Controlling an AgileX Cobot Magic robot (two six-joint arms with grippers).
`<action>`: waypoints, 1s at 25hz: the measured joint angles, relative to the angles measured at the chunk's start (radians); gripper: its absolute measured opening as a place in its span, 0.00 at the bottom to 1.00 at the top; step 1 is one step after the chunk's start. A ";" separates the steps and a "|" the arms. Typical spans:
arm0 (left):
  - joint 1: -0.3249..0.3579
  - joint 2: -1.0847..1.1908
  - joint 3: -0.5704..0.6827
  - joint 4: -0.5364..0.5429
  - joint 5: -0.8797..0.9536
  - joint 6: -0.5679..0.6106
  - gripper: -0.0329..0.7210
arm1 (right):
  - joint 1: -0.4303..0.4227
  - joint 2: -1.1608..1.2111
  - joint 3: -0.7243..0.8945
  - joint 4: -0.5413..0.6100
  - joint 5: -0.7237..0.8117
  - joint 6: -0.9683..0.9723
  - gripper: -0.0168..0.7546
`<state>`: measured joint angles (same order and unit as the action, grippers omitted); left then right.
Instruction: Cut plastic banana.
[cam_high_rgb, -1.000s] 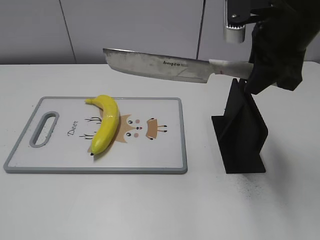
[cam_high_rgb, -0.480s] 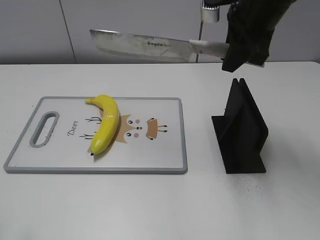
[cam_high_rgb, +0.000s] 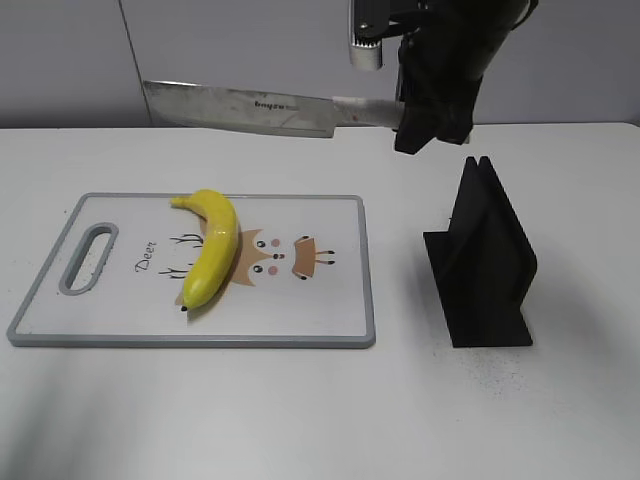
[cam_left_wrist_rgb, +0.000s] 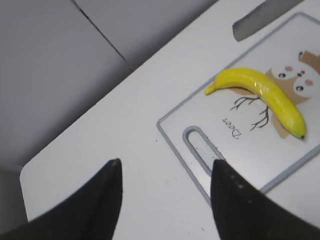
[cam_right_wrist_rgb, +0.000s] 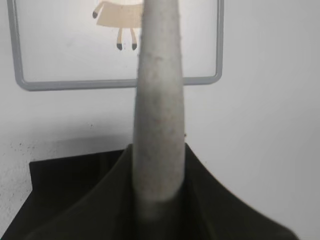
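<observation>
The plastic banana (cam_high_rgb: 212, 248) lies whole on the cutting board (cam_high_rgb: 330, 320), left of the deer drawing; it also shows in the left wrist view (cam_left_wrist_rgb: 265, 92). My right gripper (cam_high_rgb: 420, 110) is shut on the white handle of a cleaver knife (cam_high_rgb: 240, 107), holding it level, high above the board's far edge. The knife handle (cam_right_wrist_rgb: 157, 110) fills the right wrist view. My left gripper (cam_left_wrist_rgb: 165, 200) is open and empty, over the bare table left of the board's handle slot (cam_left_wrist_rgb: 200, 150).
A black knife stand (cam_high_rgb: 485, 260) stands on the table right of the board. The board's grey rim (cam_right_wrist_rgb: 120, 82) shows below the knife in the right wrist view. The knife tip (cam_left_wrist_rgb: 265, 17) shows in the left wrist view.
My right gripper has carried the knife leftward, from beside the stand to above the board's far edge. The banana and board have not moved.
</observation>
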<state>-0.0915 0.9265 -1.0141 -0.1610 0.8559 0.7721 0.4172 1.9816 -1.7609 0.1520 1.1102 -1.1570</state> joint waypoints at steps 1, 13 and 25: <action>-0.007 0.057 -0.041 0.001 0.017 0.021 0.77 | 0.000 0.006 -0.002 0.006 -0.008 0.000 0.25; -0.200 0.526 -0.327 -0.005 0.087 0.256 0.75 | 0.017 0.127 -0.067 0.024 0.003 -0.003 0.25; -0.201 0.750 -0.362 -0.165 0.021 0.481 0.71 | 0.074 0.180 -0.118 0.038 0.003 -0.033 0.25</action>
<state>-0.2929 1.6768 -1.3760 -0.3257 0.8772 1.2529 0.4917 2.1613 -1.8792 0.1901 1.1127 -1.1905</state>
